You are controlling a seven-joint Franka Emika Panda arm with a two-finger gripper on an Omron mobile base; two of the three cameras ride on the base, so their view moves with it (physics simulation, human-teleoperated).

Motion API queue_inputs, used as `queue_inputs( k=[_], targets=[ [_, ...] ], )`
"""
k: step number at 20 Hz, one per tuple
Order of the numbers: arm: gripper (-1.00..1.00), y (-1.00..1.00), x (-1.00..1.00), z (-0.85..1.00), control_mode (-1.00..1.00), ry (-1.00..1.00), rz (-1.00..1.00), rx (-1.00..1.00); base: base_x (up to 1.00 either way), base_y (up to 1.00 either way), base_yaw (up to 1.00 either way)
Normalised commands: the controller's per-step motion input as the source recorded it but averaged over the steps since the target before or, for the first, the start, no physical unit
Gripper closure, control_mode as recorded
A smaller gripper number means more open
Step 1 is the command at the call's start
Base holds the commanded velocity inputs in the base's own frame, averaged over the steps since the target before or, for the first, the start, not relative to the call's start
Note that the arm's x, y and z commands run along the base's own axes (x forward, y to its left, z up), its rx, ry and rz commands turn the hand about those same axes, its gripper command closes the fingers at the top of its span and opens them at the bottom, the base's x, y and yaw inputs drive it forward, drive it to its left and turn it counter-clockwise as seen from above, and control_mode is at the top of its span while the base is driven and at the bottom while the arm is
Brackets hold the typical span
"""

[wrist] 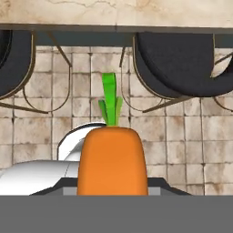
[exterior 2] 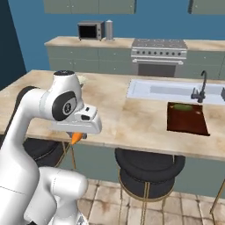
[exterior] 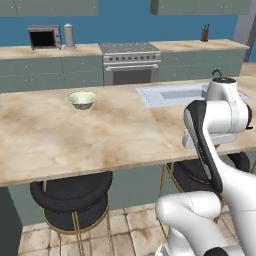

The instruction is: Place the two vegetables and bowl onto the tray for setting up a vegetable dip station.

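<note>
Left base view. One pale bowl (exterior: 81, 99) stands on the marble worktop (exterior: 100, 135), well apart to the left of the sink (exterior: 175, 94). The white arm rises at the right, in front of the sink. Two black stools (exterior: 72, 197) stand below the worktop edge, the second largely behind the arm.

Right base view. One dark reddish-brown tray (exterior 2: 186, 119) lies on the worktop just in front of the sink, below the faucet (exterior 2: 201, 88). One dark green cucumber (exterior 2: 183, 107) lies on the tray at its edge nearest the sink. The orange tip of one carrot (exterior 2: 76, 138) protrudes beneath the hand, at the worktop's near edge, well apart to the left of the sink and tray. The claw (exterior 2: 77, 135) itself is hidden under the hand.

Hand view. The carrot (wrist: 112, 159), green top pointing away, sits between the fingertips of the claw (wrist: 112, 190), which is clamped on it. Beyond lie tiled floor, two stools and the worktop edge.
</note>
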Motion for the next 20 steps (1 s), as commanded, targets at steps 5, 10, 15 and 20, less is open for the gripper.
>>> queue_inputs(
  k=[5, 10, 15, 20],
  targets=[
    [1.00, 0.00, 0.00, 0.00, 1.00, 0.00, 0.00, 0.00, 0.00, -0.83, 0.00],
    [1.00, 0.00, 0.00, 0.00, 1.00, 0.00, 0.00, 0.00, 0.01, -0.76, -0.03],
    [1.00, 0.00, 0.00, 0.00, 1.00, 0.00, 0.00, 0.00, 0.11, -0.66, -0.01],
    [1.00, 0.00, 0.00, 0.00, 1.00, 0.00, 0.00, 0.00, 0.25, -0.16, -0.08]
  ],
)
